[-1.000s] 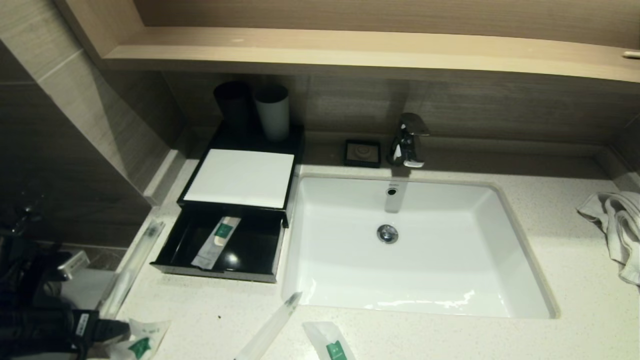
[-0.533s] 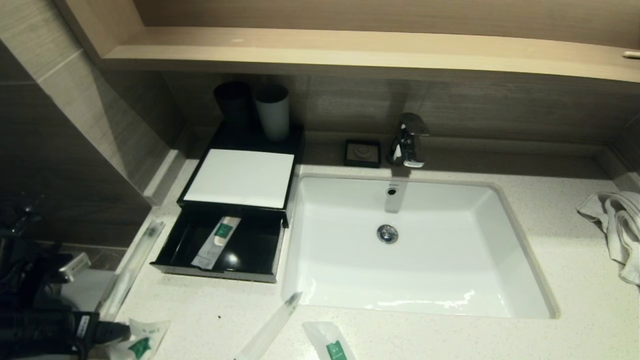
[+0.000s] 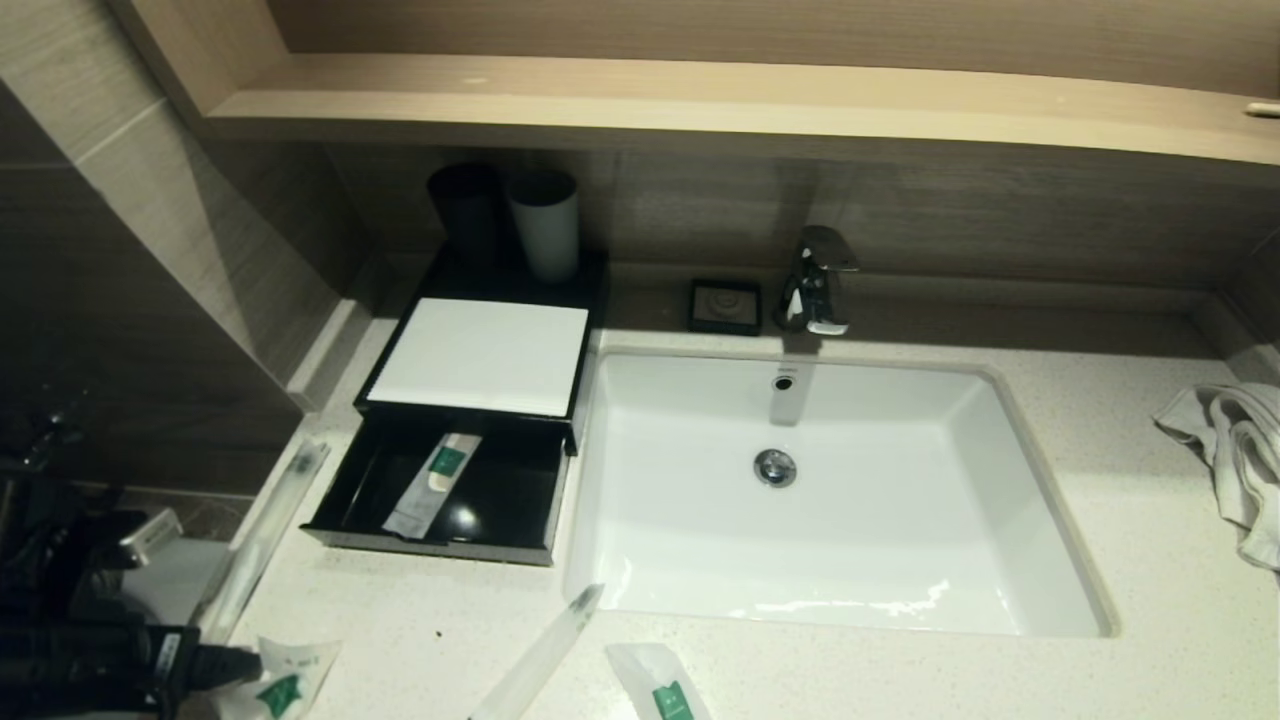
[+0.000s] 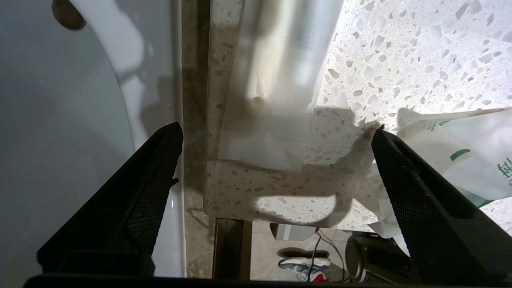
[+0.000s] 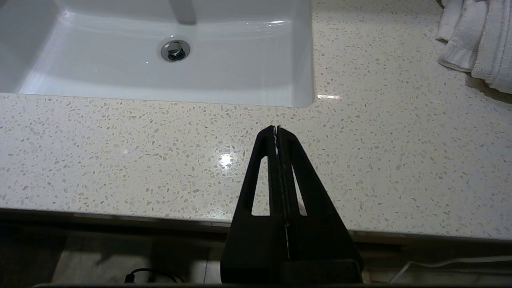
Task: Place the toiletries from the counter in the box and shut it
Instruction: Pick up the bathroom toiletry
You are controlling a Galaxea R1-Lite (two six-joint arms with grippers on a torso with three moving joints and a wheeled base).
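The speckled surface (image 3: 1150, 600) is carrying a white sink (image 3: 830, 500) at its middle, with a crumpled towel (image 3: 1235, 450) lying at the far right. Left of the sink the box (image 3: 480, 360) is sitting with its drawer (image 3: 440, 490) pulled out toward the near side, one green-labelled sachet (image 3: 430, 485) lying inside. On the near edge a long clear-wrapped stick (image 3: 540, 660) is pointing at the sink corner, a second sachet (image 3: 665, 690) resting just right of it, and another long stick (image 3: 262, 540) is lying along the left edge beside the drawer. At the near left corner the left end effector (image 4: 276, 136) is hovering with its fingers spread wide and gripping nothing (one fingertip is touching a third sachet (image 3: 285, 680)). The right end effector (image 5: 277, 129) is hanging pressed shut and empty above the near edge, right of the sink.
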